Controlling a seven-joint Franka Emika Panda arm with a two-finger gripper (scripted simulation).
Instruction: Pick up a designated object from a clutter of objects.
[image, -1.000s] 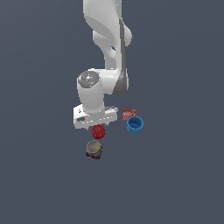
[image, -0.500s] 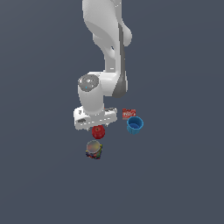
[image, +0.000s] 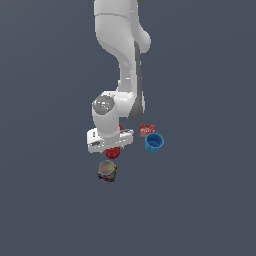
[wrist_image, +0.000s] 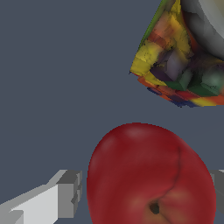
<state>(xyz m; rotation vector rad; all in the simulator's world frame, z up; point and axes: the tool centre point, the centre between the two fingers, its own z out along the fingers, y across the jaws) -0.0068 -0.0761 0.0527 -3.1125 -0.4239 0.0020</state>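
Observation:
The red apple-like ball (image: 113, 153) lies on the grey floor right under my gripper (image: 111, 148). In the wrist view the ball (wrist_image: 148, 175) fills the space between my two fingers (wrist_image: 65, 194). One finger stands a small gap off it and the other is at its edge. The jaws are open and straddle the ball. The multicoloured cube (image: 107, 171) with a pale round thing on top stands just beyond the ball and also shows in the wrist view (wrist_image: 183, 57). A red object is mostly hidden behind my arm.
The blue cup (image: 154, 143) stands at the exterior view's right of the gripper. The flat red box with white lettering (image: 147, 130) lies just behind the cup. The cube is very close to the ball.
My gripper has come down over the red ball, and the hand now covers more of it. The ball, cube, cup and box have not moved.

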